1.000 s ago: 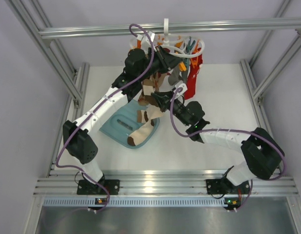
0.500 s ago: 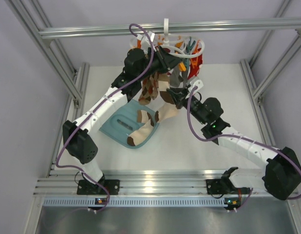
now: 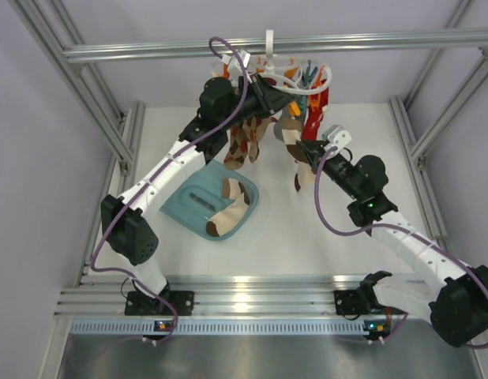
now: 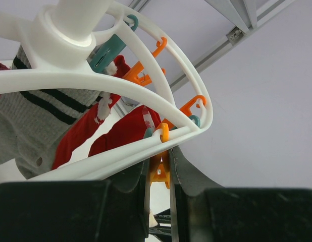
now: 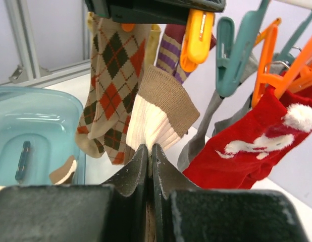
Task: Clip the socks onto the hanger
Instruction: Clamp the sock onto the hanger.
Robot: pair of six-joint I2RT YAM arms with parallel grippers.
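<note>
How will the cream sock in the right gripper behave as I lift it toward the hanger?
Probably floppy: the cream sock dangles limp from the right gripper. Likely light, so it may swing. Its ribbed knit looks grippy; slipping seems unlikely.

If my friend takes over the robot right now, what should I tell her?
Left gripper: shut on an orange peg of the hanger.
Right gripper: shut on a cream sock, held just below that peg.
A second sock lies in the teal tray.
Done: one sock brought up to the hanger.
Left: clip it, then fetch and clip the second sock.
</note>
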